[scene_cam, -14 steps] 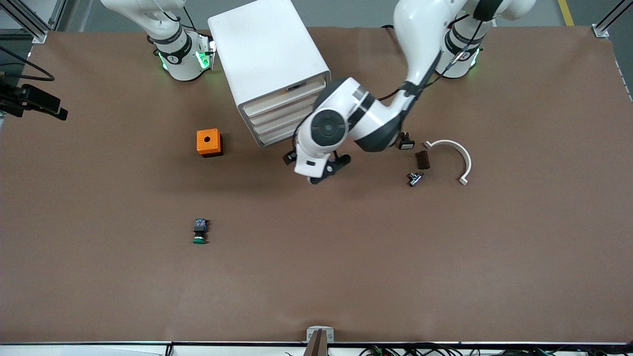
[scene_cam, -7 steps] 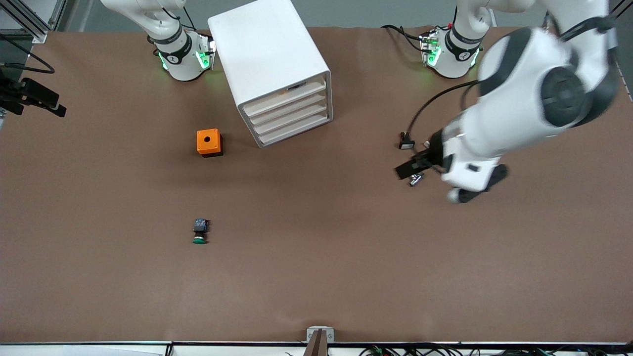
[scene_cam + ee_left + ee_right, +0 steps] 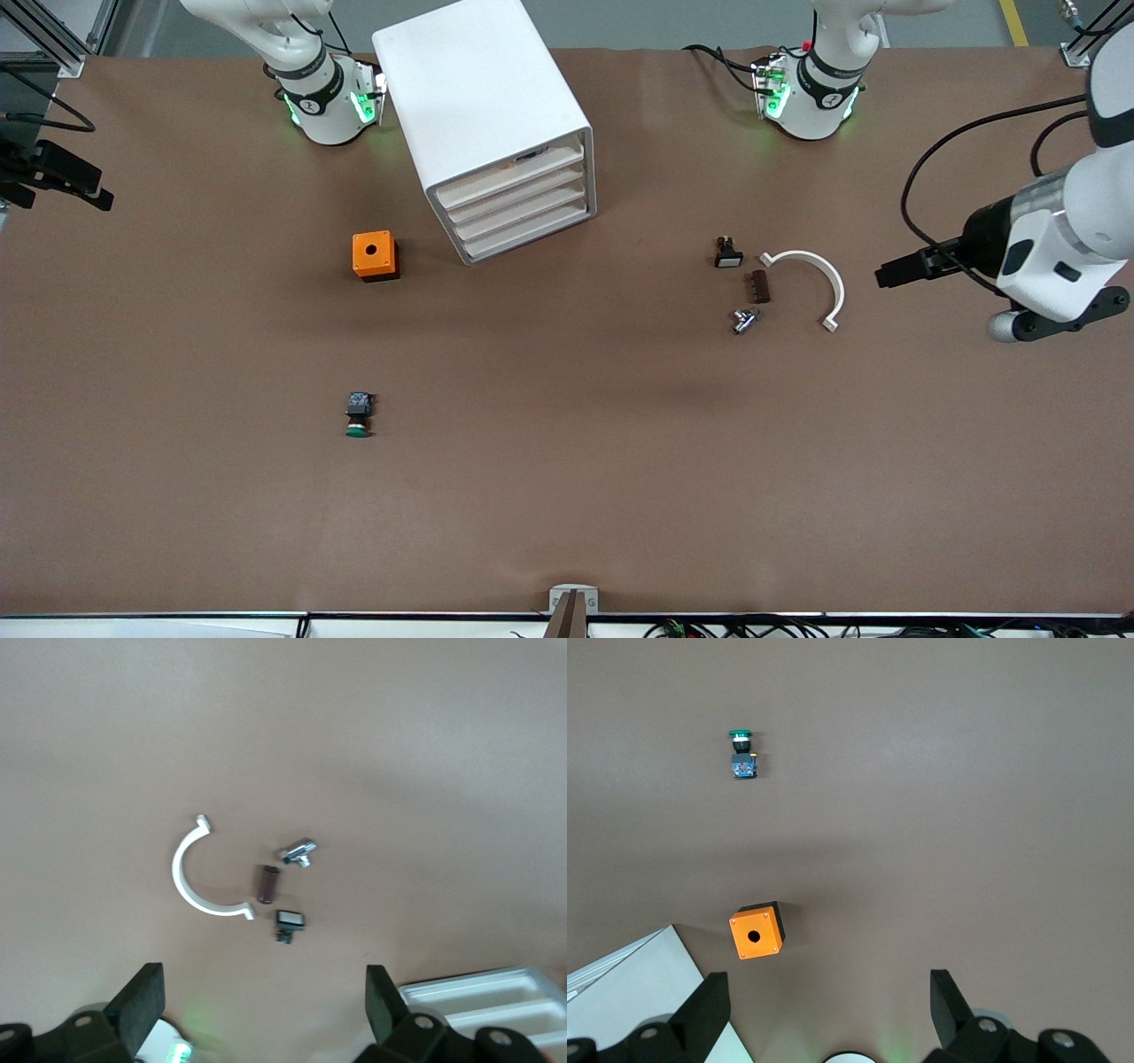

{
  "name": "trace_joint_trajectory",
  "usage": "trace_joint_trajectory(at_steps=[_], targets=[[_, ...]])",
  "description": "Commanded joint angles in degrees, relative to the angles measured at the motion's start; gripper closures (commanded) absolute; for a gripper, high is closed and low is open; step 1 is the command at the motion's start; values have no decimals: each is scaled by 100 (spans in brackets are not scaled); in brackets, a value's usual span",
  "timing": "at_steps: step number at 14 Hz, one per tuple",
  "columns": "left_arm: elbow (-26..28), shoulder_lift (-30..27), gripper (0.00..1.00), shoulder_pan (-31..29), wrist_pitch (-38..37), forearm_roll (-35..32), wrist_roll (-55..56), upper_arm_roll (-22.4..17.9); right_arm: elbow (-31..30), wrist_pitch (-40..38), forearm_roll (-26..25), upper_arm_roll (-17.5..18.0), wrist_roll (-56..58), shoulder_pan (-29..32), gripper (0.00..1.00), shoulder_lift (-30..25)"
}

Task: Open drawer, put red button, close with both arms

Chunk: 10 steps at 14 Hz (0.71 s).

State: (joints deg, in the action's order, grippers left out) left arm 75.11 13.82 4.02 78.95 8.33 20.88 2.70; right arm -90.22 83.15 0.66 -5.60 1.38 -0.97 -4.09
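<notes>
The red button is not in view. The white drawer cabinet stands near the right arm's base, and all its drawers are shut. My left gripper hangs high over the left arm's end of the table, away from the cabinet. In the left wrist view it is open and empty, and the cabinet shows at the edge. My right gripper is at the left edge of the front view. In the right wrist view it is open and empty, high above the orange box.
An orange box with a hole sits beside the cabinet. A green-capped button lies nearer the front camera. A white arc, a brown piece, a metal part and a small black-and-white part lie toward the left arm's end.
The left arm has swung from in front of the drawers out to its own end of the table. The right arm has not visibly moved.
</notes>
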Motion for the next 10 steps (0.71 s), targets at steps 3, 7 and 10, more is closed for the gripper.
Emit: trace_joint_trajectory(at_steps=[3, 7, 10], targets=[[1284, -1081, 0, -226, 172, -139, -1234, -312, -153, 34, -74, 33, 29, 53, 0, -153], [2550, -1908, 0, -165, 1260, -349, -1333, -384, -171, 17, -57, 41, 20, 53, 0, -154], [2123, -1901, 0, -199, 1333, -516, -1333, -393, -180, -18, -31, 50, 20, 53, 0, -154]])
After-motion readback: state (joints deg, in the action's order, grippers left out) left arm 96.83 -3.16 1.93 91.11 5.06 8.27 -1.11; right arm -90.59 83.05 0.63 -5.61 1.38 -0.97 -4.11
